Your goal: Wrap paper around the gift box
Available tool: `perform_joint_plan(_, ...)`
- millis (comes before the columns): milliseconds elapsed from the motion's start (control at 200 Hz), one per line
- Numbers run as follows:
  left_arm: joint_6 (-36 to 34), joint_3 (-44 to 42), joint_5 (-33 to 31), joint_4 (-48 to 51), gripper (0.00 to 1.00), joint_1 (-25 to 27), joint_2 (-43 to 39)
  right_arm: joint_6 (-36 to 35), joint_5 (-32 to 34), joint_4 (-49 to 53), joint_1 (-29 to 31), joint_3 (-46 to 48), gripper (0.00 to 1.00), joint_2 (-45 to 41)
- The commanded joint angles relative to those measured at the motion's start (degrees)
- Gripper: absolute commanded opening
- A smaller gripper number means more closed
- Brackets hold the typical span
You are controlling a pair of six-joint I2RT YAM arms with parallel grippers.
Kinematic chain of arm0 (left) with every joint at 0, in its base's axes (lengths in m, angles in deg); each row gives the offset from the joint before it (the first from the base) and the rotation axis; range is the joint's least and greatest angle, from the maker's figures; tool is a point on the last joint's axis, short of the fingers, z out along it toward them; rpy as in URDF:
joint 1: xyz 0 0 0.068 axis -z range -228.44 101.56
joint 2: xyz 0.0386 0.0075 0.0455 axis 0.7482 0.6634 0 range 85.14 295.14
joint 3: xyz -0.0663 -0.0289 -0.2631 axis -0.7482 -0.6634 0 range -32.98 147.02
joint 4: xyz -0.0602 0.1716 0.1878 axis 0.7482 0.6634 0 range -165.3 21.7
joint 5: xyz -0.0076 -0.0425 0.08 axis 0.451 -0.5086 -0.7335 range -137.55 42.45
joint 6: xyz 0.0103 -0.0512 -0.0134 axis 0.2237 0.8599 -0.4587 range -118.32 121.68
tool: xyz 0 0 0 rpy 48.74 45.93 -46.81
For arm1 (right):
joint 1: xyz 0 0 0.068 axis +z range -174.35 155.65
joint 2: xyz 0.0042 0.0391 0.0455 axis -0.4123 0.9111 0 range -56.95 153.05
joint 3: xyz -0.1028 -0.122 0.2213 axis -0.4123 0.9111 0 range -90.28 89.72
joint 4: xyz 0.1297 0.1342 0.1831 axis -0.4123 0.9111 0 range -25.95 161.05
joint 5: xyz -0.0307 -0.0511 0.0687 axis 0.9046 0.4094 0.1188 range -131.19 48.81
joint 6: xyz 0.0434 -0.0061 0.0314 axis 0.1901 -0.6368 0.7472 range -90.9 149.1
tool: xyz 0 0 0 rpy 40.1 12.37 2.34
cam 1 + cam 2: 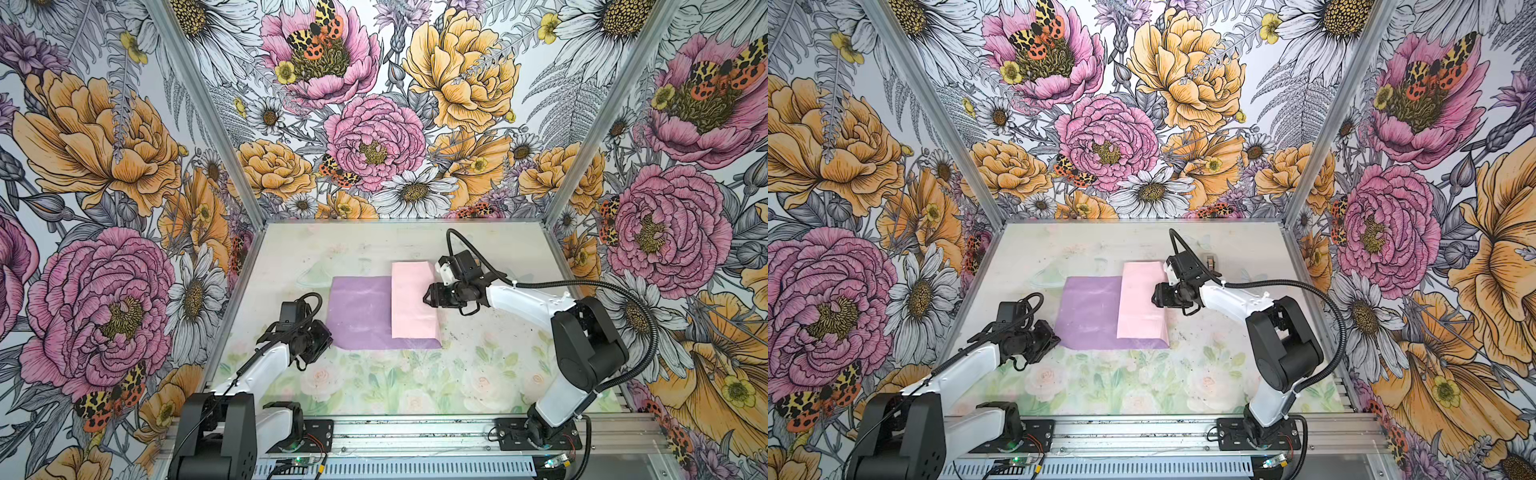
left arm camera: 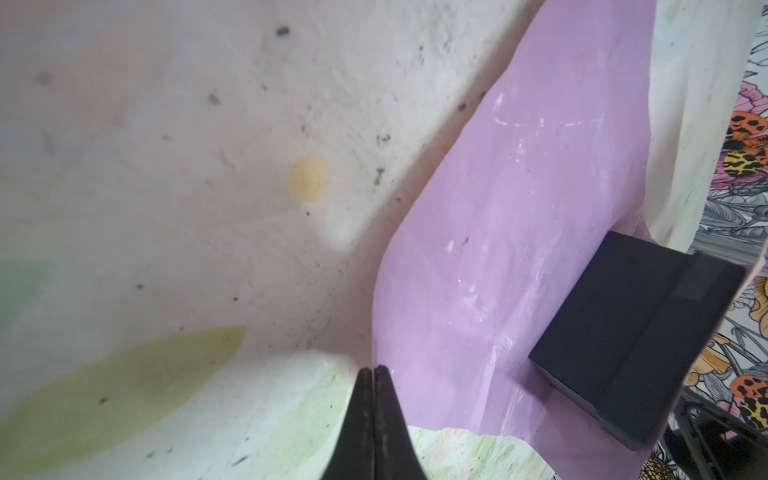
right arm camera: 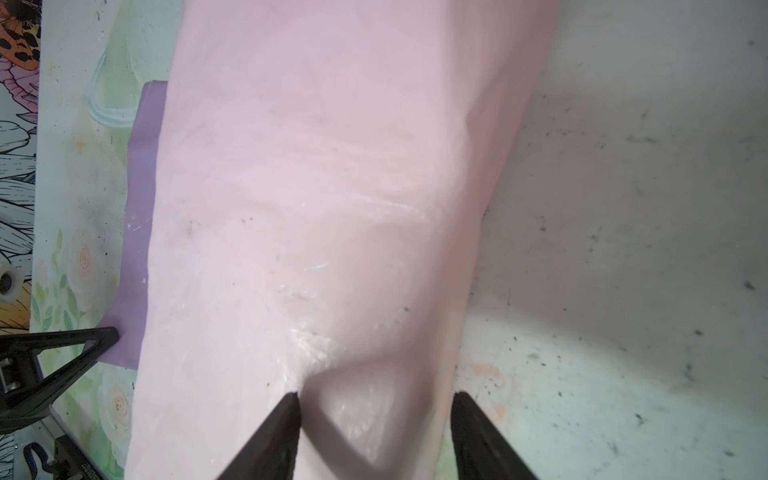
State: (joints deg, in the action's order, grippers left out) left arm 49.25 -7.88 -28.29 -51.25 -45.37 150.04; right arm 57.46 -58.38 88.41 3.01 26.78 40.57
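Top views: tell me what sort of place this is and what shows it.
Probably a closed robot test booth, not a home: flower-printed walls on metal posts box in a table, and a left arm and right arm are bolted to a front rail.

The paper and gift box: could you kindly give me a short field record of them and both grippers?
paper: on the table, lilac face up, right-arm side folded over, pink face up
gift box: under that fold, seen only in the left wrist view
left gripper: shut, at the paper's edge
right gripper: open, over the folded part
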Motion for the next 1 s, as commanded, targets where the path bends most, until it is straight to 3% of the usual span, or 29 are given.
perform_joint_plan(0, -3.70, 3.38, -1.13, -1.39, 0.00, 2.36, -2.71, -1.66, 1.08, 2.53, 0.42, 1.33, 0.59, -0.23)
perform_joint_plan(310, -14.08, 12.99, 0.70, -4.48, 0.00, 14.65, -4.59, -2.01, -0.10, 2.23, 0.44, 1.41, 0.59, 0.85)
perform_joint_plan(595, -21.96, 20.19, 5.46, -8.94, 0.00, 27.60, 2.77, -0.38, -1.74, 0.50, 0.42, 1.76, 0.57, 1.19)
perform_joint_plan(820, -24.40, 22.47, 14.02, -13.21, 0.00, 32.41, 10.06, 0.82, -2.79, -1.06, -0.02, 2.59, 0.55, 0.58)
perform_joint_plan(996, -26.73, 25.11, 16.60, -12.12, 0.00, 35.11, 15.92, 1.39, -3.95, -2.48, -0.44, 3.16, 0.55, -0.38)
